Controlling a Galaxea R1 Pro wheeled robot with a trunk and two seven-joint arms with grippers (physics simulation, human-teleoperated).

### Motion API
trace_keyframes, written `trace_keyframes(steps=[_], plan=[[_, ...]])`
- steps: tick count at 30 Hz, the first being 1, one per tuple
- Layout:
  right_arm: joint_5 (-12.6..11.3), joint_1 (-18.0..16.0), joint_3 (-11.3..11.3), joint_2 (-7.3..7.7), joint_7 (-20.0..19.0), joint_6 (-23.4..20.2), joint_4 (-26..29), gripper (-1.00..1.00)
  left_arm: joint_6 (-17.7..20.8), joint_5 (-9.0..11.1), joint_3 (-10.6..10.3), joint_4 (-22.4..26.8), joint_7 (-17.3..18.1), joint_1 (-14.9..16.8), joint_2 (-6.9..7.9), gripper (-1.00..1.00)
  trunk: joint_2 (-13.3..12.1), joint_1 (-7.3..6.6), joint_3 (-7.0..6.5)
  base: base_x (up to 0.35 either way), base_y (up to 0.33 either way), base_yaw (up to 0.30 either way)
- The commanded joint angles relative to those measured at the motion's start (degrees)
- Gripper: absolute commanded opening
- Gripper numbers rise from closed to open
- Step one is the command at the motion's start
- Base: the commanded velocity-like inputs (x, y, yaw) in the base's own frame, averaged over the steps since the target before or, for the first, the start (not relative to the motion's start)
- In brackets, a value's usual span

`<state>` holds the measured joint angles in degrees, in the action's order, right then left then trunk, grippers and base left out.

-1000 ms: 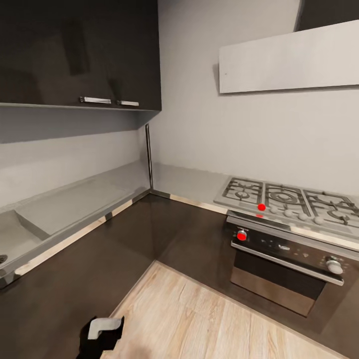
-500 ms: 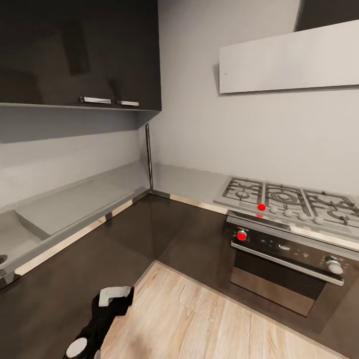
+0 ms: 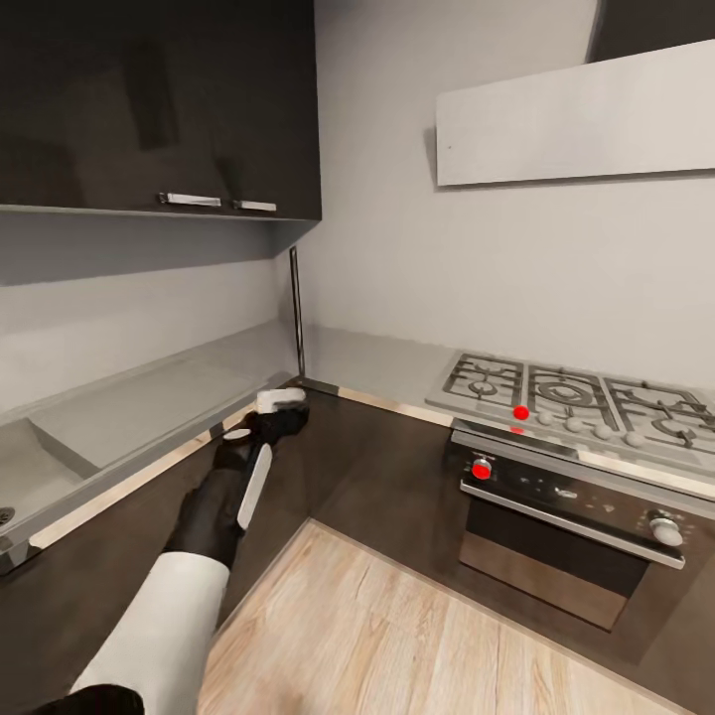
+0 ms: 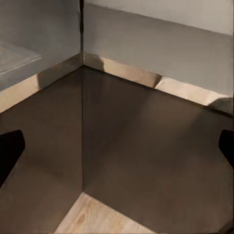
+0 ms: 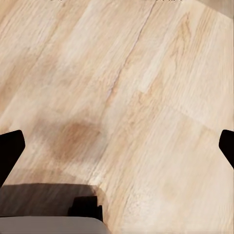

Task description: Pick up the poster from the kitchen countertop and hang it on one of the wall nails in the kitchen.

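Head view: a kitchen corner with an L-shaped grey kitchen countertop [image 3: 149,397] over glossy dark cabinet fronts [image 3: 377,467], a gas hob [image 3: 581,402] and oven [image 3: 586,516] at the right, dark wall cabinets [image 3: 159,99] above, and a white hood [image 3: 576,119] on the grey wall. The left arm reaches from the lower left toward the inner corner, its left gripper [image 3: 280,402] just in front of the counter edge; from here I cannot tell how its fingers stand. The poster cannot be seen on the stretch of worktop in view, and no nail can be made out with confidence (a tiny dark speck sits on the hood's left end, too small to identify). Left wrist view: the camera faces the dark cabinet corner and the counter's pale edge; two dark fingertips [image 4: 10,146] sit at opposite sides, spread wide with nothing between them. Right wrist view: pale wood plank floor [image 5: 126,87], with fingertips [image 5: 9,146] likewise spread and empty. The sensible step is probably to keep searching along the worktop before reaching, keeping the arm clear of the counter edge.
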<state>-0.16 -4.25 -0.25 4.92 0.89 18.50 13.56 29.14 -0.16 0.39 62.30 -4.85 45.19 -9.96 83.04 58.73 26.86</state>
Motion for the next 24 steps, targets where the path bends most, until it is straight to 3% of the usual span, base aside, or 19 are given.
trace_keyframes(steps=[1,3,4,5,6,9,14,18,24], plan=[[0.0,0.0,0.0,0.0,0.1,0.8,-0.4,1.0,0.4,0.0,0.0,-1.9,-0.8,2.3,-0.03,1.0,0.0,0.0,0.07,0.0,0.0,0.0],[0.0,0.0,0.0,0.0,0.1,1.8,-0.9,1.0,0.5,0.1,0.0,-5.7,-2.2,6.4,-0.03,1.0,0.0,0.0,0.07,0.0,0.0,0.0],[0.0,0.1,0.0,0.0,0.1,2.5,-1.2,1.0,0.5,0.1,0.0,-9.5,-3.4,10.0,-0.03,1.0,0.0,0.0,0.07,0.0,0.0,0.0],[0.0,0.2,0.0,0.0,0.1,3.3,-1.8,1.0,0.1,0.2,0.0,-18.7,-5.4,18.4,-0.03,1.0,0.0,0.0,0.07,0.0,0.0,0.0],[0.0,0.2,0.0,0.0,0.1,3.5,-2.1,1.0,-0.4,0.2,0.0,-20.2,-5.7,19.7,-0.03,1.0,0.0,0.0,0.07,0.0,0.0,0.0],[0.0,0.3,0.0,0.04,0.0,3.6,-3.1,1.0,-3.5,0.3,0.2,-22.2,-6.1,21.5,-0.03,1.0,0.0,0.0,0.07,0.0,0.0,0.0],[0.0,0.3,0.0,0.01,0.0,3.6,-3.3,1.0,-7.6,0.3,0.3,-23.0,-6.2,21.9,-0.03,1.0,0.0,0.0,0.07,0.0,0.0,0.0],[0.0,0.3,0.0,-0.01,0.0,3.5,-3.3,1.0,-8.4,0.3,0.4,-23.1,-6.2,22.0,-0.03,1.0,0.0,0.0,0.07,0.029,0.0,0.0],[0.0,0.3,0.1,-0.06,0.0,3.5,-3.4,1.0,-8.8,0.3,0.5,-23.1,-6.2,22.0,-0.03,1.0,0.0,0.0,0.07,0.252,0.0,0.0]])
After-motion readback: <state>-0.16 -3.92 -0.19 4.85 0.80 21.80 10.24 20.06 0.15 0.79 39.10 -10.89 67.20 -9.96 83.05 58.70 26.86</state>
